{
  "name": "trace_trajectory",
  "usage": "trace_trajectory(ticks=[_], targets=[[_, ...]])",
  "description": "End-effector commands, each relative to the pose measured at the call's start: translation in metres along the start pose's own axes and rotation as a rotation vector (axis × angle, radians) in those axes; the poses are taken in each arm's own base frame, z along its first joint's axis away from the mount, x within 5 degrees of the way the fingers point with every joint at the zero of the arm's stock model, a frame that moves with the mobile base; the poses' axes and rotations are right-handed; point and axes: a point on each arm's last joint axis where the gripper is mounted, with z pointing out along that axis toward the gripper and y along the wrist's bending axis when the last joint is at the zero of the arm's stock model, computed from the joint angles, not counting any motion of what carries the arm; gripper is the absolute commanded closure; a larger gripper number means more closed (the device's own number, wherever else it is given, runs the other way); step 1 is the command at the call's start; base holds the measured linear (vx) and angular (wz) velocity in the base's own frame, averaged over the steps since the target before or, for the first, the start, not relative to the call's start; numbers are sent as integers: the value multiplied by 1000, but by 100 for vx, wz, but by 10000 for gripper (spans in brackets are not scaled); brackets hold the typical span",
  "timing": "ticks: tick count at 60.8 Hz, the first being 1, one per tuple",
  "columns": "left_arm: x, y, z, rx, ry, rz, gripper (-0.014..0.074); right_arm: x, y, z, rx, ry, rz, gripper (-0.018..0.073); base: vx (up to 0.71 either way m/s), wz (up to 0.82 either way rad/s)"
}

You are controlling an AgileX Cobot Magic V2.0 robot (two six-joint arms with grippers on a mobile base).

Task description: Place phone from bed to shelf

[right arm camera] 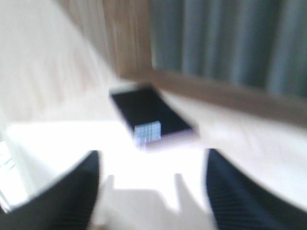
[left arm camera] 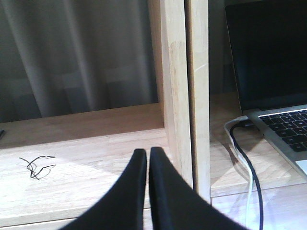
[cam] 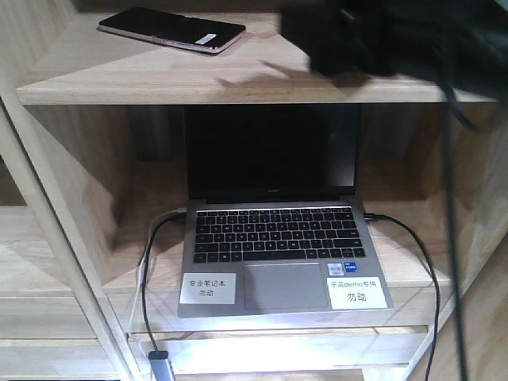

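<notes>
Phone (cam: 171, 30): I count one, flat on the pale wood shelf (cam: 238, 89); one laptop (cam: 278, 238) below. Right pincer (right arm camera: 151, 191) gapes empty; left pincer (left arm camera: 147, 165) closed, empty.

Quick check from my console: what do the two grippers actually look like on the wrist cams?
The left gripper has two smooth matte black fingers, broad at the base and curving to narrow tips. The right gripper shows two dark fingers with a faint ribbed texture, though that view is blurred. No markings or cables show on either. In the front view the right arm is only a dark blur.
</notes>
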Motion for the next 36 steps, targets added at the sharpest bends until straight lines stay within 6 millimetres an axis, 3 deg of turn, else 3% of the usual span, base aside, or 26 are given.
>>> trace_trajectory(ticks=[1,14,36], targets=[[-14,2,-2,-9,-98,-15,595,-6,5,-32,43,-86,-6,301,0,0],[-14,2,-2,-9,-98,-15,595,23,21,-86,35,-118,17,575,0,0],[-14,2,-2,-9,-98,-15,595,69,41,-155,17,-204,3,569,0,0]])
